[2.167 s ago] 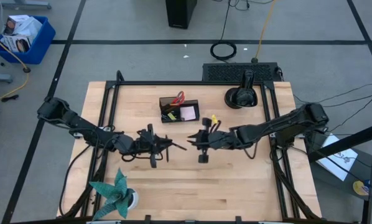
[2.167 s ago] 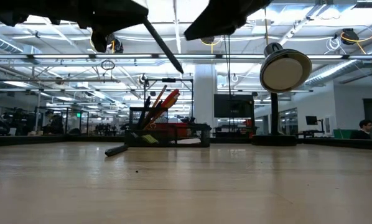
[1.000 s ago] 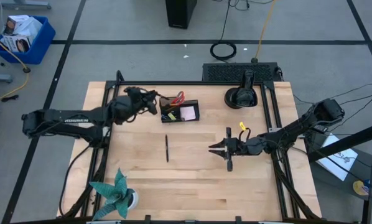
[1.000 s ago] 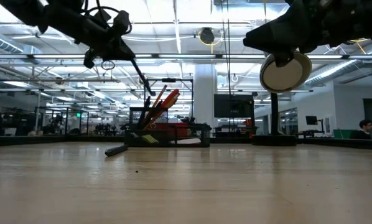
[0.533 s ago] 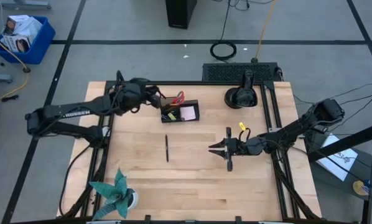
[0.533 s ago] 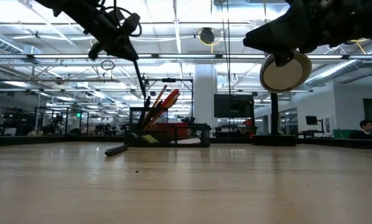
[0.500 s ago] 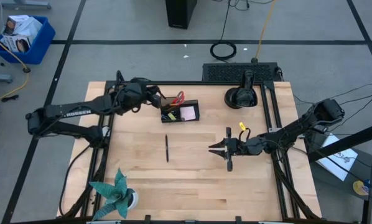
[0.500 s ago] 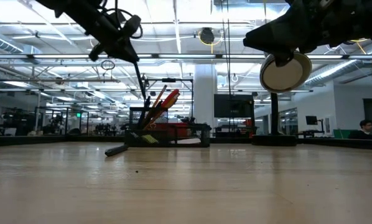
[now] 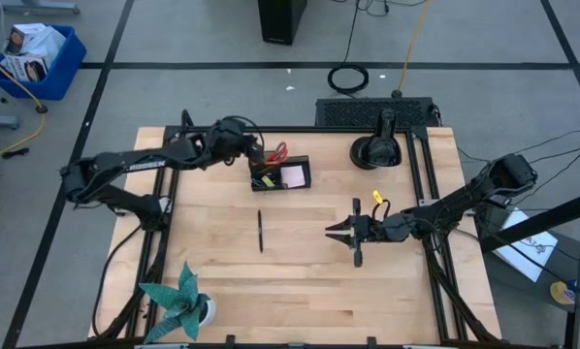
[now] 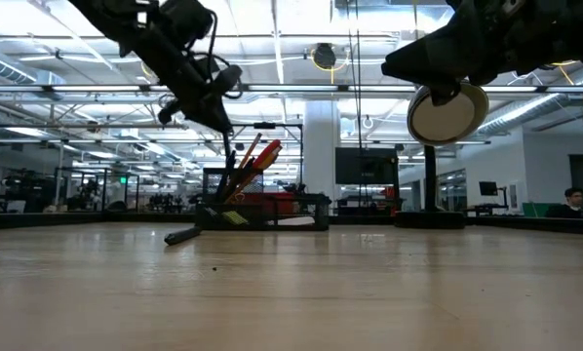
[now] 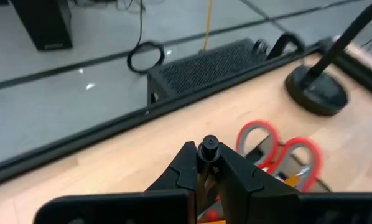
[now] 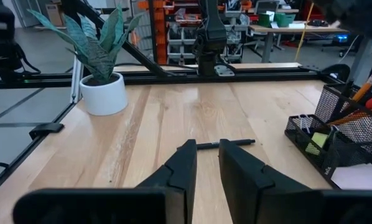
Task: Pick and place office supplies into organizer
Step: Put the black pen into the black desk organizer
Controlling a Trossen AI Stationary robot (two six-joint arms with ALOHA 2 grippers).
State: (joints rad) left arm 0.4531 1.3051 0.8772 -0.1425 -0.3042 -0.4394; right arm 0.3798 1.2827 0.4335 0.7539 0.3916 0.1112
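High view: left gripper [image 9: 248, 153] holds pen [image 11: 208, 148] over organizer [image 9: 280, 174].

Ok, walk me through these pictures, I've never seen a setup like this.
Two dark robot arms work at a wooden table. One picture looks straight down, one looks level across the tabletop, and each wrist carries its own camera. The left gripper is shut on a black pen, holding it over the cup end of the black mesh organizer, which already holds red-handled scissors and a pink sticky-note pad. Another pen lies loose on the table. The right gripper waits above the table, holding nothing. A green potted plant stands at one corner.
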